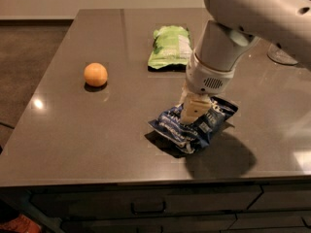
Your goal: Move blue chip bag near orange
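Note:
The blue chip bag (200, 125) is a crinkled dark-blue foil bag near the table's front edge, right of centre. My gripper (192, 113) comes down from the white arm at the upper right. Its cream fingers (194, 107) are pressed into the middle of the bag and closing on it. The bag's left end looks slightly raised, with a dark shadow under it. The orange (95, 74) sits on the table to the left, well apart from the bag and the gripper.
A light-green chip bag (170, 47) lies flat at the back centre of the dark grey table (73, 140). A glass base (283, 56) stands at the far right edge. The table's front edge is just below the blue bag, with drawers beneath.

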Motion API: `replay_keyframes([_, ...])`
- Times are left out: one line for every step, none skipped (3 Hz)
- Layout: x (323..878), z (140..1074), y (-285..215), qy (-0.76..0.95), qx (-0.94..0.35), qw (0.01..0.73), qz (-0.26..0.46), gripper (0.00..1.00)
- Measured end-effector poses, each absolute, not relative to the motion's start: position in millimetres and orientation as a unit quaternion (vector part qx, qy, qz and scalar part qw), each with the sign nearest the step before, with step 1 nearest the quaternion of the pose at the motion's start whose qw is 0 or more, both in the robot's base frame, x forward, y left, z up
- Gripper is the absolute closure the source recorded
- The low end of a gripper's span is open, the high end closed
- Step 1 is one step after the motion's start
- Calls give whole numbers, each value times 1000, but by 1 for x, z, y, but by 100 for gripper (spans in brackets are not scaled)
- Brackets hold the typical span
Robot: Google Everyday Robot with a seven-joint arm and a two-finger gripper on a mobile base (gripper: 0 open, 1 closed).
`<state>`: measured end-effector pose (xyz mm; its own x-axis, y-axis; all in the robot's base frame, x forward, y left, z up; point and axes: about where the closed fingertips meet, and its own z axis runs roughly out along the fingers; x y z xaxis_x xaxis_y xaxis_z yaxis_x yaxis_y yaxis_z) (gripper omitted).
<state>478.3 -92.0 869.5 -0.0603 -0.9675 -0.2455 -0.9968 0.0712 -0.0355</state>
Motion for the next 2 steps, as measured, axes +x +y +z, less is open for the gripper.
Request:
replay_keyframes([488, 883, -70, 713, -688, 112, 77, 93])
replay_keyframes([502, 898, -42, 694, -702, 132, 86, 100])
